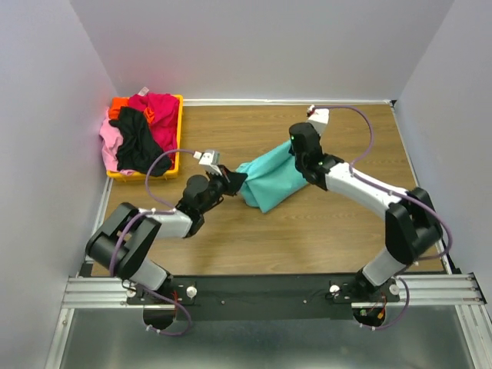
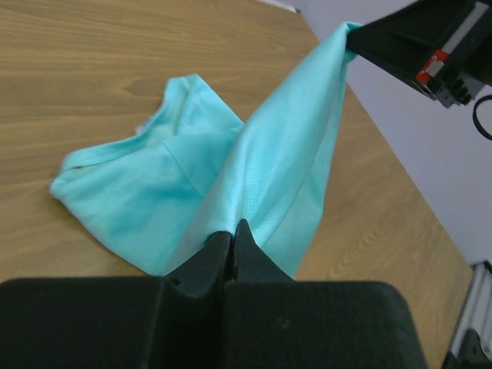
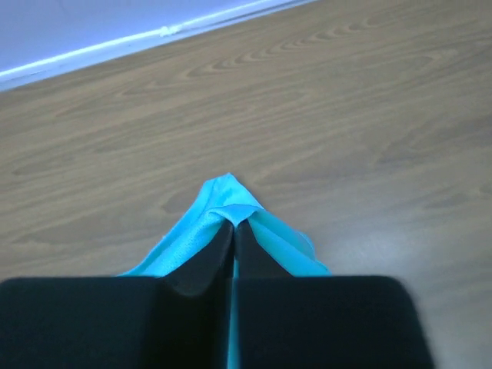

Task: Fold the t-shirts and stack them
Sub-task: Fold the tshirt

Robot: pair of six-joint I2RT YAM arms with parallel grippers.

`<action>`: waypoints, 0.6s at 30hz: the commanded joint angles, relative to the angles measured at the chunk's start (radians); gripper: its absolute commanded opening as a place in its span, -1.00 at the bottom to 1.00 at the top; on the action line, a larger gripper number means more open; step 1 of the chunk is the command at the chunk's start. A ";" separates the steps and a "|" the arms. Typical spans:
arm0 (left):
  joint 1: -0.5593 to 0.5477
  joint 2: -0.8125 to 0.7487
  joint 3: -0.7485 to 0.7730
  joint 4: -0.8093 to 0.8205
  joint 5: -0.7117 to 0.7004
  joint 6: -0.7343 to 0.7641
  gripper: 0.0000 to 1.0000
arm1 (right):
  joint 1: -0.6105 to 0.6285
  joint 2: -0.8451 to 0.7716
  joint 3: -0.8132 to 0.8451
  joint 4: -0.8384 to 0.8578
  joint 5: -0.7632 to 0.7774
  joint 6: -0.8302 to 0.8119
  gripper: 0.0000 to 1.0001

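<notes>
The turquoise t-shirt (image 1: 270, 178) hangs stretched between both grippers above the middle of the table, its lower part trailing on the wood. My left gripper (image 1: 233, 181) is shut on its left end; the left wrist view shows the cloth (image 2: 261, 177) rising from the closed jaws. My right gripper (image 1: 296, 147) is shut on the other end, and the cloth (image 3: 231, 201) bunches over the fingertips in the right wrist view. The magenta-red (image 1: 160, 114), black (image 1: 138, 141), pink (image 1: 110, 141) and orange (image 1: 118, 104) t-shirts lie heaped in the bin.
The yellow-orange plastic bin (image 1: 180, 123) sits at the back left corner by the wall. White walls close in the table on the left, back and right. The right arm's link (image 2: 430, 42) shows at the top right of the left wrist view.
</notes>
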 commanded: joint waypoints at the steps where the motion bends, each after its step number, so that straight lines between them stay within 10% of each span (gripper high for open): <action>1: 0.100 0.126 0.133 0.075 0.117 -0.031 -0.22 | -0.075 0.176 0.148 0.096 -0.150 -0.052 -0.52; 2: 0.126 0.209 0.180 0.066 0.134 -0.053 0.36 | -0.101 0.246 0.215 0.096 -0.210 -0.061 0.28; 3: 0.138 0.210 0.181 0.065 0.135 -0.063 0.37 | -0.102 0.267 0.237 0.096 -0.245 -0.066 0.29; 4: 0.146 0.225 0.210 0.061 0.124 -0.071 0.90 | -0.121 0.281 0.252 0.096 -0.276 -0.063 0.64; 7: 0.155 0.239 0.240 0.014 0.072 -0.064 0.97 | -0.149 0.263 0.260 0.095 -0.379 -0.075 0.94; 18: 0.119 0.213 0.251 -0.172 -0.060 0.041 0.97 | -0.350 0.170 0.151 0.098 -0.804 -0.073 1.00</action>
